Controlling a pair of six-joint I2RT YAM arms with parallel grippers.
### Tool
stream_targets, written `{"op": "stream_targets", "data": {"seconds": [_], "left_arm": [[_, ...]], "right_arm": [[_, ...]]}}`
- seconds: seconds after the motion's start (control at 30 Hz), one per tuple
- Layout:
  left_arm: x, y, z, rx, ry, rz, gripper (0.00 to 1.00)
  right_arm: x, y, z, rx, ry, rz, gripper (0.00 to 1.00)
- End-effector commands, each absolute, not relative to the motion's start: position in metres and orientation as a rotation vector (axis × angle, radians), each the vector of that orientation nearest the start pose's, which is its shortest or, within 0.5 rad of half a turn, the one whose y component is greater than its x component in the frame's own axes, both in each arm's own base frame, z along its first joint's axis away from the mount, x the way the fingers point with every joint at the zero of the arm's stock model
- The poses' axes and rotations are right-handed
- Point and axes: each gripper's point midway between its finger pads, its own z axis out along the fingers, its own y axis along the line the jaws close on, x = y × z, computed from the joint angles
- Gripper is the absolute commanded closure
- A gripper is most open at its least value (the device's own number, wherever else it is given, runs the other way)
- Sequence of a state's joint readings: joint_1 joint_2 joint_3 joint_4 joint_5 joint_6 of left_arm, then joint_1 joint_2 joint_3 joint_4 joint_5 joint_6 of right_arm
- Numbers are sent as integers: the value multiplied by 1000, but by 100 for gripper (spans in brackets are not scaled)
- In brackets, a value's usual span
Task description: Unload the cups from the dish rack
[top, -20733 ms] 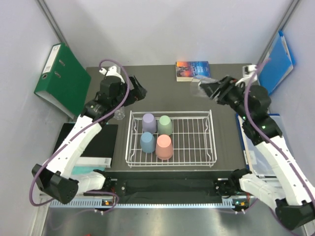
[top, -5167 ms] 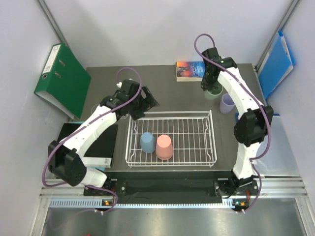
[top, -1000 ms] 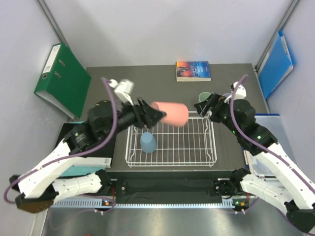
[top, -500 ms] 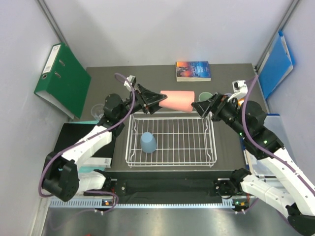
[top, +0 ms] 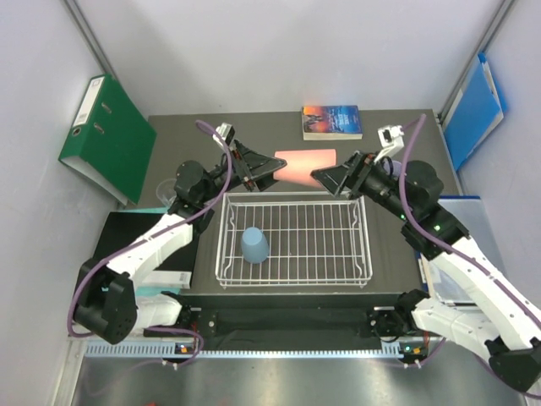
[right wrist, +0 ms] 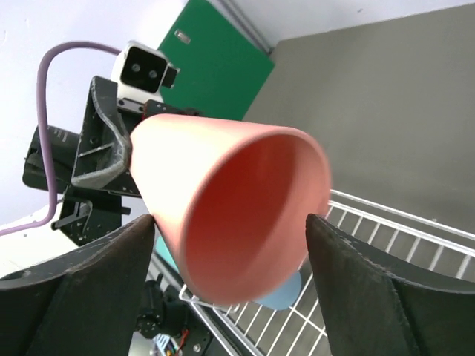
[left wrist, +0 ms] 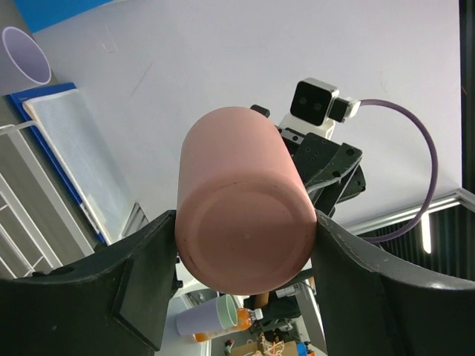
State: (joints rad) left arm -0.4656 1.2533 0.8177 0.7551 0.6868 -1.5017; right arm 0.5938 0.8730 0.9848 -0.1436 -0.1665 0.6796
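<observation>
Top external: salmon cup (top: 306, 165) clamped in left claw (top: 275, 167), right claw (top: 325, 179) straddling its mouth, grip unclear tbh, blue cup (top: 254, 245) in rack (top: 338, 245) on dark surface (top: 270, 131).

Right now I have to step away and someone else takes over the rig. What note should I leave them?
Left tool: shut on the pink cup, held sideways over the far edge of the rack.
Right tool: jaws straddle the pink cup's open end; I cannot tell whether it grips.
In the rack: only the blue cup, mouth down.
Out of the rack: the lavender cup, mouth up, the green cup, and a clear cup to the rack's left.
To do: this looks like a handover, so probably finish it, set the pink cup down, then unload the blue cup.
</observation>
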Motion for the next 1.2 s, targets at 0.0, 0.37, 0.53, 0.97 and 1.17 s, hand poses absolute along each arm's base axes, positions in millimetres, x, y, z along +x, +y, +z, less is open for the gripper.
{"op": "stream_targets", "data": {"seconds": [0.0, 0.37, 0.53, 0.97, 1.17], "left_arm": [[239, -293, 398, 42, 1567, -2062, 100], [260, -297, 371, -20, 1739, -1885, 21], [291, -277, 329, -199, 1954, -1526, 1], [293, -252, 245, -385, 2260, -1206, 2], [290, -242, 236, -401, 2288, -1124, 2]], "right_arm": [[241, 254, 389, -142, 1648, 1212, 25], [254, 243, 371, -91, 1737, 1078, 100], [288, 179, 382, 57, 1810, 752, 100], [405, 181, 345, 87, 2159, 400, 100], [407, 246, 304, -101, 2293, 384, 100]]}}
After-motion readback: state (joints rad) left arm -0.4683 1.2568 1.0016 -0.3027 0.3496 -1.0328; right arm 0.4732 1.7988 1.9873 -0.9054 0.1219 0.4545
